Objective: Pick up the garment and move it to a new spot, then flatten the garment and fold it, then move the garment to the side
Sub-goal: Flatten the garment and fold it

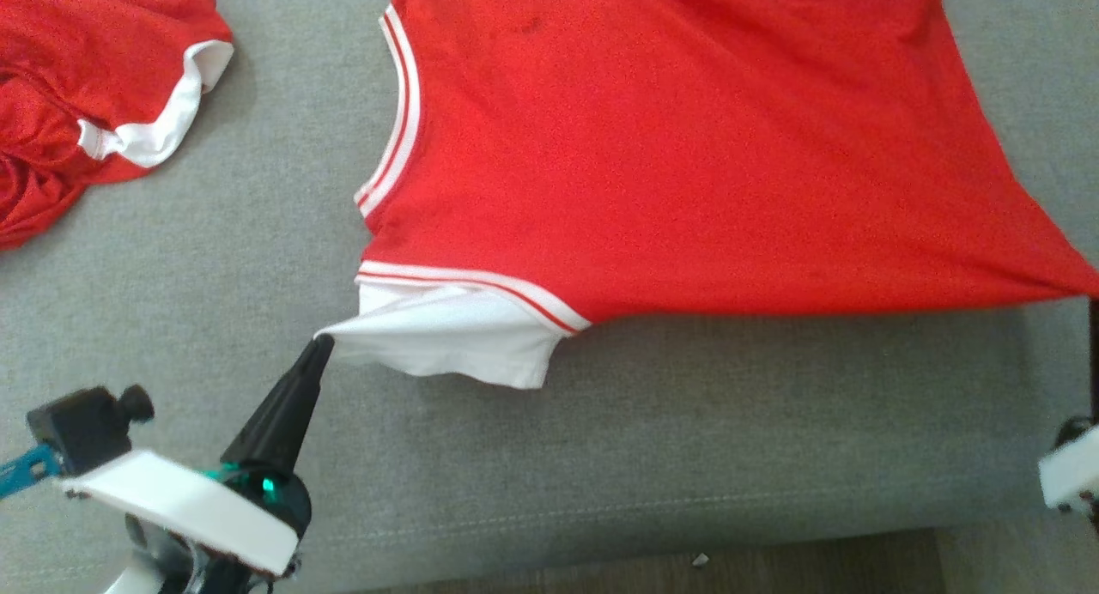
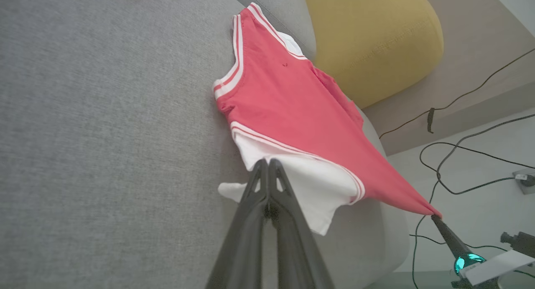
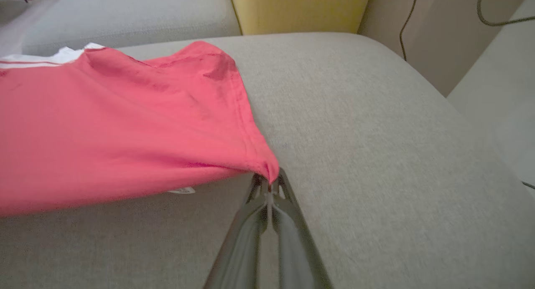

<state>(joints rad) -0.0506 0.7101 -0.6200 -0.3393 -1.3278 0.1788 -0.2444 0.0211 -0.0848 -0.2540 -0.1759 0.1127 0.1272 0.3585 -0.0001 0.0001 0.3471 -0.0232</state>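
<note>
Left pincer (image 1: pixel 322 343): you've got it clamped on white sleeve corner, near sofa (image 1: pixel 601 457) front edge.
Right pincer (image 3: pixel 269 181): clamped on red hem corner.
Garment (image 1: pixel 670 148): taut between both.

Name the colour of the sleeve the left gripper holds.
White sleeve, with red-and-white striped trim; clearest in the head view.

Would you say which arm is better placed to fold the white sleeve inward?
Left: the left gripper pinches the red fabric jersey's white sleeve; the right gripper holds its far hem corner.
</note>
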